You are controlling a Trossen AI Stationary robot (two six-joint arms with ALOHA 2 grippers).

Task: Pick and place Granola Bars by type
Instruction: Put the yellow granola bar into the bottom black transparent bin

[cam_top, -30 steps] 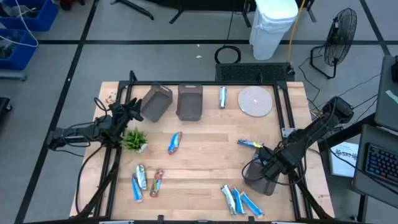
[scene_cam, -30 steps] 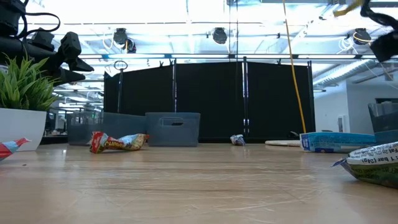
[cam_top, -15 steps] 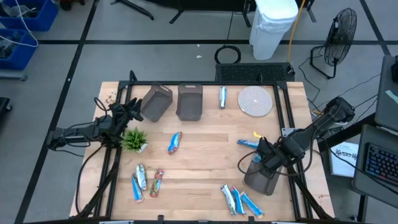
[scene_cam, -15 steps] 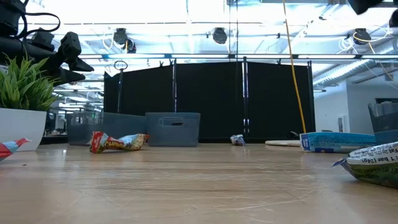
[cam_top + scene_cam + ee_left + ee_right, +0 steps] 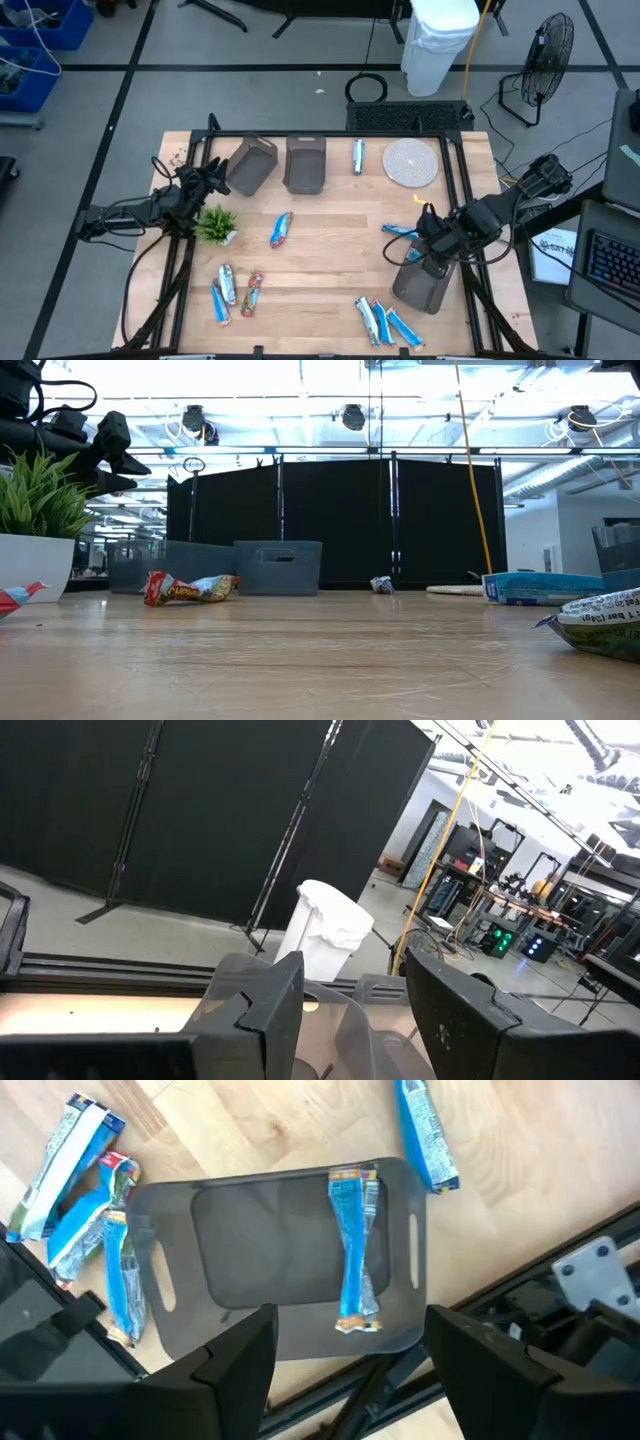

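While the left gripper point(image 5: 213, 177) waits spread by the plant point(image 5: 216, 224), the right gripper point(image 5: 425, 238), spread and empty, hangs over a bin point(image 5: 290, 1258) holding one bar point(image 5: 355, 1250), nearest a loose bar point(image 5: 399, 231) just beside it, lying crosswise on the table point(image 5: 330, 270).

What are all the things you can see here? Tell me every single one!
Bars: about ten, blue-and-white, some red; scattered on the table, one in the near-right bin.
Bins: three, grey; two at the far edge, one near right.
Plant: one, green, left side.
Disc: one, whitish, far right.
Table: one, light wood.
Trash can: one, white, on the floor beyond.
Fan: one, black, on the floor, far right.
Left gripper: open, by the far-left bin.
Right gripper: open, above the near-right bin.
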